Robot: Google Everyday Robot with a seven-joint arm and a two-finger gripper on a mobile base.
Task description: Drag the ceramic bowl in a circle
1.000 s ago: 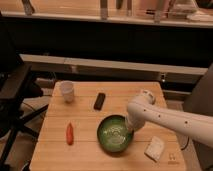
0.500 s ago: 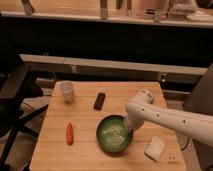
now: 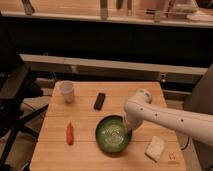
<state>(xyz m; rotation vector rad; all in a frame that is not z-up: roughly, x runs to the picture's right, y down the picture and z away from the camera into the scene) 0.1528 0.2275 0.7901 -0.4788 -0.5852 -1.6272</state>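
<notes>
The ceramic bowl [image 3: 113, 135] is round and glossy green with a dark rim. It sits on the wooden table [image 3: 85, 150], front centre. My white arm reaches in from the right. My gripper [image 3: 127, 126] is at the bowl's right rim, down at the edge. The arm's wrist hides most of it.
A small white cup [image 3: 67, 91] stands at the back left. A black remote-like bar [image 3: 100, 100] lies behind the bowl. A red-orange carrot-like object [image 3: 70, 133] lies left of the bowl. A white sponge-like block [image 3: 155, 148] lies at the front right. A dark chair stands left of the table.
The bowl and my gripper have shifted very slightly; otherwise nothing visibly moved.
</notes>
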